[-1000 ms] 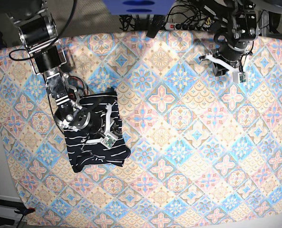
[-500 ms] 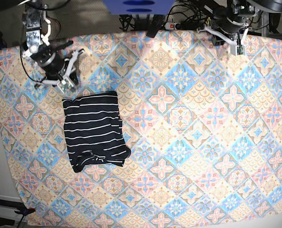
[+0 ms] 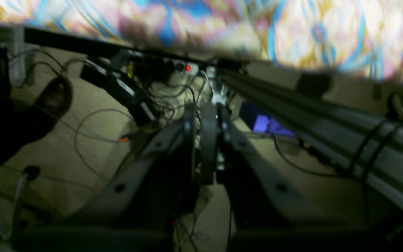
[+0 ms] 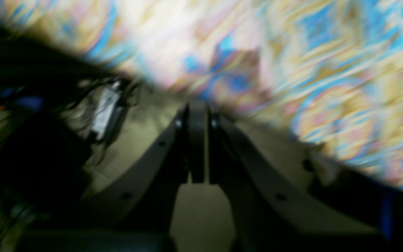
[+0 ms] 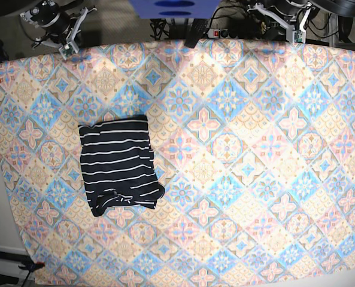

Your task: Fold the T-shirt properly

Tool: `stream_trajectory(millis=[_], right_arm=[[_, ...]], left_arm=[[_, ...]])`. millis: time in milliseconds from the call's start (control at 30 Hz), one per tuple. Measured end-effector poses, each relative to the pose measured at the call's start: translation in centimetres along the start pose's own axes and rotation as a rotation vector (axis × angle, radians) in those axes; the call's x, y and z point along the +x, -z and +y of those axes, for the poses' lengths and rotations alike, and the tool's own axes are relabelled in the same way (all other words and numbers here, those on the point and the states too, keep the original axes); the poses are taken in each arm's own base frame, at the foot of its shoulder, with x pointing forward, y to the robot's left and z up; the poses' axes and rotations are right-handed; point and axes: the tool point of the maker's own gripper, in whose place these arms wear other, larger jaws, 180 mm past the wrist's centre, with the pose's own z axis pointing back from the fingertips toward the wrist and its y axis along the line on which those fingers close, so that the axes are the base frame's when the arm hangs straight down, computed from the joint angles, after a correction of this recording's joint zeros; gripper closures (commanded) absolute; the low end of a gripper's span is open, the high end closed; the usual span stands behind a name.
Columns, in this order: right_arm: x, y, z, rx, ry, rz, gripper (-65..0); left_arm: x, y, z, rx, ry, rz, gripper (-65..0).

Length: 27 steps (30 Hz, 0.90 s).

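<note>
Patterned counter (image 5: 237,149) carries the folded T-shirt (image 5: 118,164) at left, soft, limp, best pinched at hem corners; left hand (image 3: 208,140) and right hand (image 4: 198,140) both closed, empty, at far edge.

- Both wrist views motion-blurred; the patterned cloth (image 4: 327,70) is a smear of colour, motifs unreadable.
- Left end effector (image 3: 206,147) dark, soft-edged; fingers pressed together, tips merge with cable clutter behind.
- Right end effector (image 4: 197,140) blurred, fingers together.
- Base view: both arms cut off by top edge.
- T-shirt (image 5: 118,164) folded; underside layers hidden, lower edge bunched.
</note>
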Motion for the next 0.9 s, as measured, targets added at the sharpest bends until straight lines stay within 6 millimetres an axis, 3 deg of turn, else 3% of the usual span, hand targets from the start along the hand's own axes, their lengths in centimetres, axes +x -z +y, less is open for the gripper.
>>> stream_trajectory(millis=[100, 233, 333, 400, 467, 533, 633, 800, 900], right_arm=[[-2.1, -0.2, 1.7, 0.04, 0.034, 0.048, -0.7], [-4.3, 0.5, 2.7, 0.077, 0.167, 0.067, -0.7], [-9.3, 1.3, 4.1, 0.111, 0.274, 0.184, -0.7], [-12.2, 1.5, 5.3, 0.139, 0.326, 0.253, -0.7], [-14.0, 2.1, 5.9, 0.153, 0.357, 0.306, -0.7], [-13.5, 3.7, 5.6, 0.15, 0.393, 0.277, -0.7], [-12.2, 6.0, 4.9, 0.151, 0.446, 0.216, -0.7], [-15.6, 7.3, 6.4, 0.171, 0.535, 0.299, -0.7], [-15.7, 8.7, 6.5, 0.169, 0.59, 0.281, -0.7]], left_arm=[[-0.8, 0.4, 0.1, -0.003, 0.015, 0.023, 0.0], [-4.4, 1.6, -0.2, -0.026, 0.032, 0.126, 0.0], [-7.5, 2.8, 0.7, -0.011, 0.015, 0.223, 0.0], [-8.5, 3.7, 1.5, 0.011, 0.006, 0.249, 0.0], [-8.4, 4.6, 1.8, 0.016, 0.0, 0.227, 0.0], [-9.0, 5.2, 2.7, 0.035, -0.007, 0.212, 0.0], [-11.4, 6.4, 3.5, 0.08, 0.056, 0.282, 0.0], [-13.2, 9.6, 2.3, 0.047, 0.1, 0.292, 0.0], [-15.1, 10.8, 2.9, 0.056, 0.129, 0.347, 0.0]])
